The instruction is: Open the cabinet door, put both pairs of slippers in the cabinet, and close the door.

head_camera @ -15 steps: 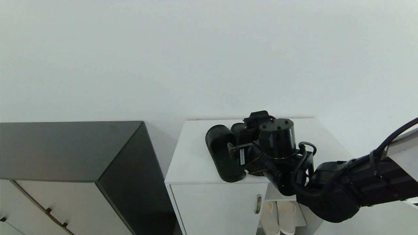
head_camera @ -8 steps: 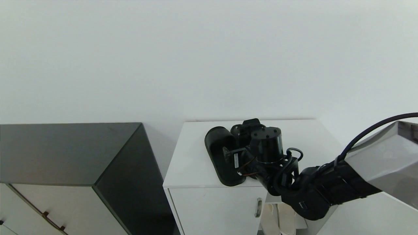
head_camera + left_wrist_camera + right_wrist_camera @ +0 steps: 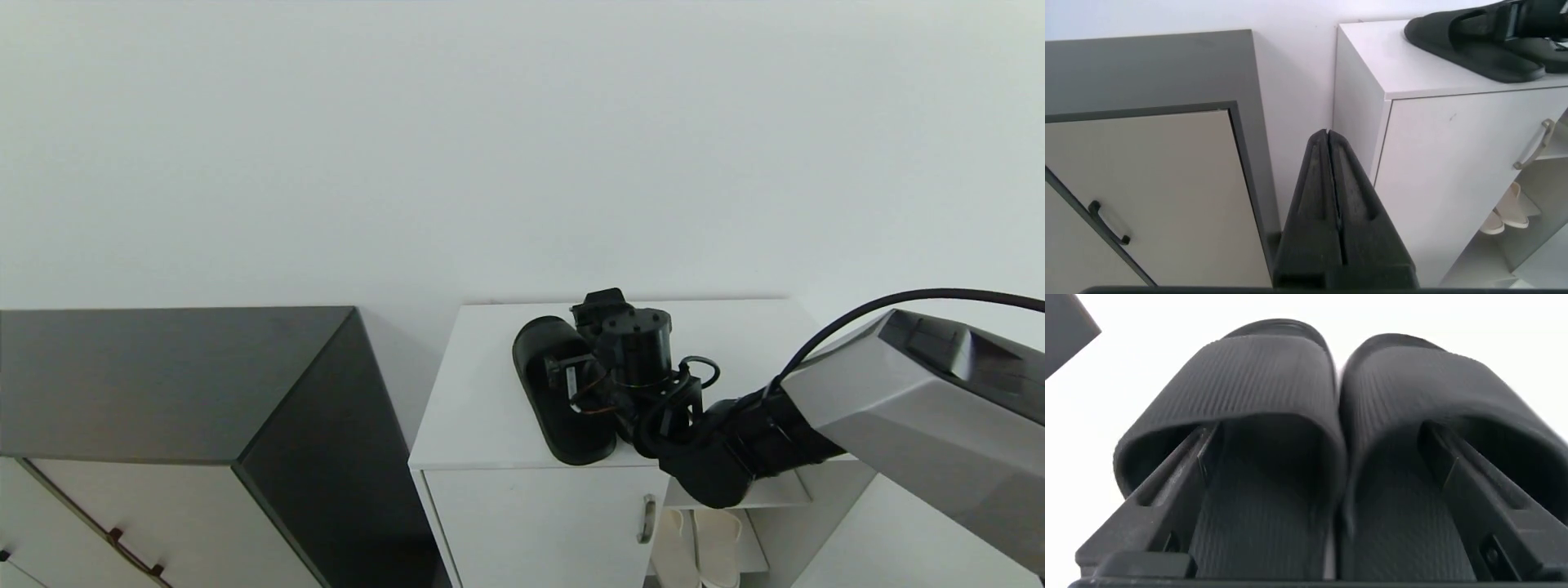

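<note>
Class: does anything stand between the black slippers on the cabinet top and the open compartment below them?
Nothing visible does. The black slippers lie on the cabinet top with the right gripper inside their straps. The open side below shows a bare shelf, with the white slippers one level lower, though the arm hides part.

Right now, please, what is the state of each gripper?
Left gripper: closed, empty.
Right gripper: open, one finger under the strap of each black slipper.

Black ribbed slippers (image 3: 1266,416), white cabinet (image 3: 482,392), cream slippers (image 3: 718,539), dark grey sideboard (image 3: 163,376)
</note>
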Available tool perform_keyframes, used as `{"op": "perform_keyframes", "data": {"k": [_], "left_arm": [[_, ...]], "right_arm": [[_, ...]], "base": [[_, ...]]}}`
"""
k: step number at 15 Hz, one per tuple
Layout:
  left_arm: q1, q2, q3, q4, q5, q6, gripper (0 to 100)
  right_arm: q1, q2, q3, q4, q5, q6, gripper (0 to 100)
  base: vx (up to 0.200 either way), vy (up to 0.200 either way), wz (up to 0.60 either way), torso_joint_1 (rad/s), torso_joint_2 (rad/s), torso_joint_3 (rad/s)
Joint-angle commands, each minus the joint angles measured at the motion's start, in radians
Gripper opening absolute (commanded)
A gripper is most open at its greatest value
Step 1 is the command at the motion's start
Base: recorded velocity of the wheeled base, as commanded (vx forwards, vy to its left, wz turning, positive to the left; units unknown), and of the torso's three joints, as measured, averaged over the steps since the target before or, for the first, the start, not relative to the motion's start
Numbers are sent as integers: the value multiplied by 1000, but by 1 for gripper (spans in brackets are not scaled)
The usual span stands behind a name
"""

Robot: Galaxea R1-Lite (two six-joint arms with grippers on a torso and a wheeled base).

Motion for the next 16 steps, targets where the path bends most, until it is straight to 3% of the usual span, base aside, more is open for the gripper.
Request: {"op": "perform_keyframes", "data": {"k": [1, 9, 12, 16], "left_arm": [[0, 1, 0, -2, 0, 0, 0], [0, 1, 0, 0, 0, 0, 0], [0, 1, 0, 0, 0, 0, 0], [0, 1, 0, -2, 0, 0, 0]], "right_arm": [[-5, 43, -37, 0, 1, 0, 0], [-3, 27, -48, -4, -3, -3, 0], [22, -89, 55, -4, -3, -2, 0], [63, -269, 326, -43, 13, 6, 0]], "base": [[0, 0, 0, 0, 0, 0], [0, 0, 0, 0, 0, 0], [0, 0, 0, 0, 0, 0], [0, 0, 0, 0, 0, 0]]}}
